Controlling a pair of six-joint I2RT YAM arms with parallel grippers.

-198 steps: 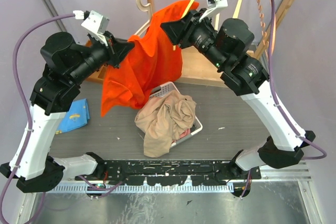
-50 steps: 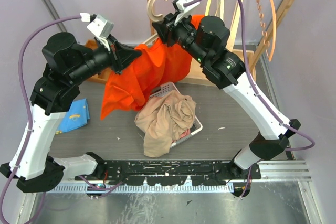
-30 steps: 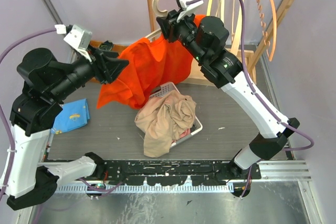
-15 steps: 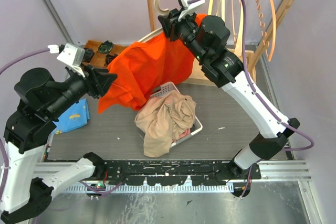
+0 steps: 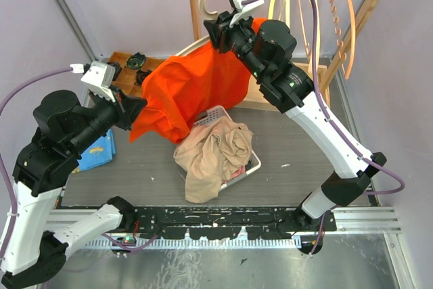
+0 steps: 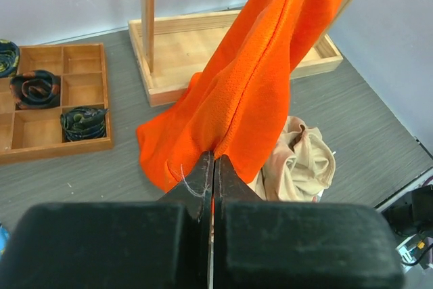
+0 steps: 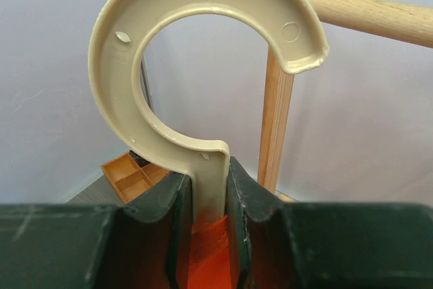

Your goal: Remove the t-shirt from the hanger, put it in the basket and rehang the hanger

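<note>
Positions are read on the top view as a clock face.

1. At 9 o'clock, the left tool (image 5: pixel 134 108) is pressed together. My left wrist view shows its tips meeting the sleeve side of the t-shirt (image 5: pixel 196 86), and I judge a thin fold to be pinched there.
2. The t-shirt spans from 9 to 12 o'clock. It hangs above the desk (image 5: pixel 304 140), draped from the hanger (image 7: pixel 108 65) down toward the left tool, and the laundry basket (image 5: pixel 256 164) sits just beneath at the centre.
3. At 12 o'clock, the right tool (image 7: pixel 208 174) is clamped on the hanger neck below the hook. Orange fabric shows between its fingers.

Handling notes: the garment is light, soft mesh cloth — it will stretch and sag rather than push. The sleeve-side pinch is suitable for pulling. I expect the collar to catch on the hanger shoulders, so the pull should run toward 8 o'clock, along the hanger arm. The hanger is stiff plastic — the neck is the correct hold.
</note>
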